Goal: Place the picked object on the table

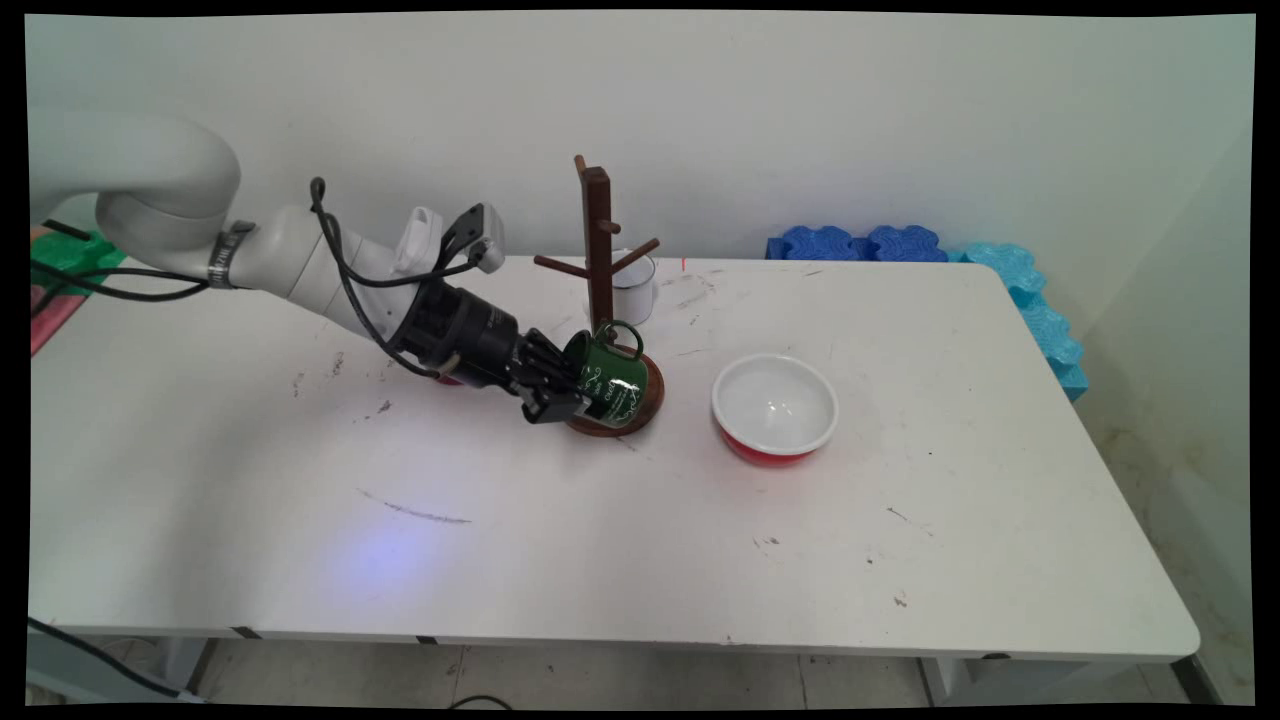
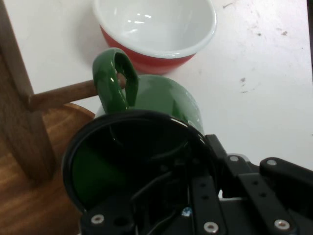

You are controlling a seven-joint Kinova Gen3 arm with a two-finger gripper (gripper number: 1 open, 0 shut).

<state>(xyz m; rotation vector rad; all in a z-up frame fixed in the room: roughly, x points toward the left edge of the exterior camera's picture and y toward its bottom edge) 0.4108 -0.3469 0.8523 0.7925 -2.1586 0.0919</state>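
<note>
- White table (image 1: 600, 540) is carrying everything, and I am taking the wooden mug tree (image 1: 598, 250) near its back middle as my landmark.
- White arm (image 1: 300, 265) of mine is reaching in from the left of the tree, sloping down toward the tree's round base (image 1: 650, 400).
- Brown post of the tree is standing upright, with pegs (image 1: 560, 266) branching out to either side; in the hand view one low peg (image 2: 63, 94) is running from the post to the cup's handle.
- Red bowl (image 1: 775, 408) with a white inside is sitting to the right of the tree, apart from its base.
- Small white mug (image 1: 635, 285) is standing just behind the tree, partly hidden by the post.
- Green mug (image 1: 605, 380) is lying tipped on its side over the tree's base, its mouth facing back at my hand and its bottom pointing away toward the bowl, so its long axis is running straight out from me.
- Its handle (image 2: 115, 78) is turned upward, and the low peg's tip is meeting the loop; whether the peg is passing through I cannot tell.
- My gripper (image 1: 555, 385) is clamping the mug's rim, one finger (image 2: 168, 196) inside the dark mouth and the other finger (image 2: 254, 191) outside the wall.
</note>
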